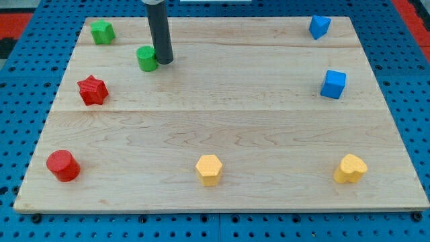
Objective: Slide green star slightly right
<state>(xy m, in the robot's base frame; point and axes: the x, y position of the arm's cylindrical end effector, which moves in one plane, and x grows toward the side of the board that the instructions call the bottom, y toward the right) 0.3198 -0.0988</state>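
Observation:
The green star [102, 31] sits near the wooden board's top left corner. My tip [164, 61] rests on the board to the right of and below the star, touching the right side of a green cylinder [146, 58]. The dark rod rises from the tip out of the view's top. The star stands apart from the tip, with the green cylinder between them.
A red star [92, 90] and a red cylinder [62, 165] lie along the left side. A yellow hexagon [209, 169] and a yellow heart [351, 169] lie near the bottom. Two blue blocks [319, 26] [332, 84] sit at the right. The board [222, 121] lies on blue pegboard.

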